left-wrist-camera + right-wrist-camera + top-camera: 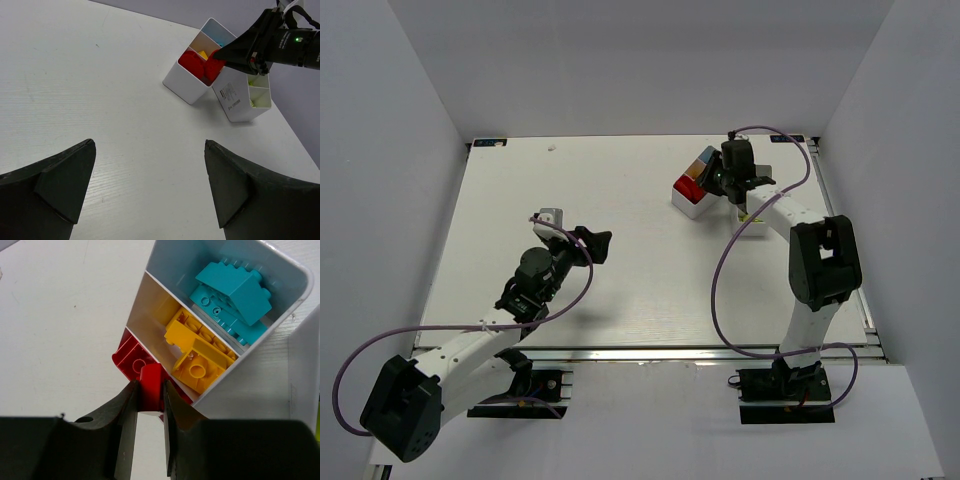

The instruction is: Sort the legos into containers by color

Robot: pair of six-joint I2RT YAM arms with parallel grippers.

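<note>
risk 1: I've got the red brick (151, 374) right over the outer rim of the divided tray's (250, 385) red end compartment. If I let go here it may clip that rim and fall onto the surface.
risk 2: the red bricks (131, 356) already in there are piled high, so a dropped one could bounce out.
risk 3: if I push lower, the fingers may shove the tray. It touches the second tray (245, 97) at a corner.
right end effector (149, 386): clamped on the red brick, directly above the tray's red end.
right arm: reached far out, wrist tipped down over the tray.
left end effector (149, 145): spread wide, holding nothing, well apart from the tray.
left arm: elbow bent, pointing toward the tray over bare surface.
other legos: yellow bricks (200, 352) in the tray's middle cell, cyan bricks (235, 290) in its far cell.
</note>
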